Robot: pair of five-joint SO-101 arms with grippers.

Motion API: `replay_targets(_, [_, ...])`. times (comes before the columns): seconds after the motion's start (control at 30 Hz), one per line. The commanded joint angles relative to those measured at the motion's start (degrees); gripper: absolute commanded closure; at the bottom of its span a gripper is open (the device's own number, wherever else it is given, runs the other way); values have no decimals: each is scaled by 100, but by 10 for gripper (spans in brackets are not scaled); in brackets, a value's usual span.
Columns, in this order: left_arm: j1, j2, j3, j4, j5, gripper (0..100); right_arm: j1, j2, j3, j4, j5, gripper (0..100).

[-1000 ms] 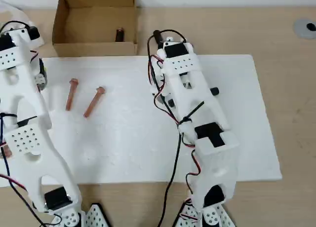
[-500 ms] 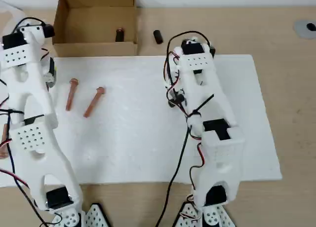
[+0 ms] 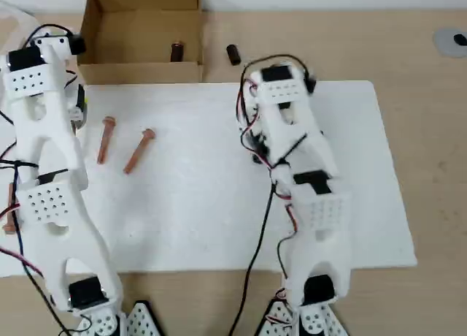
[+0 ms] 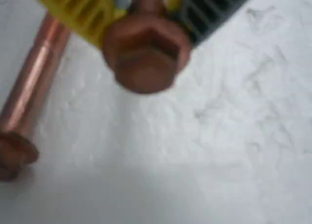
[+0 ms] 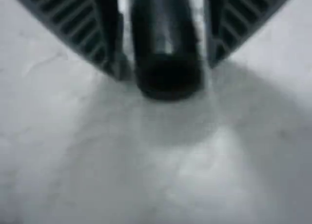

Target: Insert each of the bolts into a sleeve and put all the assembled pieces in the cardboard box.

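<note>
left fingers (image 4: 73, 12) pinch a bolt (image 4: 146, 56), right fingers (image 5: 68, 24) pinch what looks like a sleeve (image 5: 168, 63); next bring them together, align axes, insert

High view: fixed overhead, looking straight down on the surface (image 3: 423, 131). Arm bases sit at the bottom edge, the box (image 3: 139, 71) at upper left, and most of the pad (image 3: 190, 204) is in frame.

Left wrist view: very near, facing the pad past the left gripper (image 4: 146, 19), which is clamped on a bolt (image 4: 146, 56).

Right wrist view: equally near, facing the pad past the right gripper (image 5: 163, 58), which is clamped on a sleeve (image 5: 168, 78).

All three views share the pad.
</note>
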Motion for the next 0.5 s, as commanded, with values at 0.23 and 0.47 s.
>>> replay_targets(0.23, [70,-409,-237,70,-26,991,-374,497,-48,-53,-70,853])
replay_targets(0.47, [70,-409,-229,70,-26,991,-418,523,-48,-18,0,988])
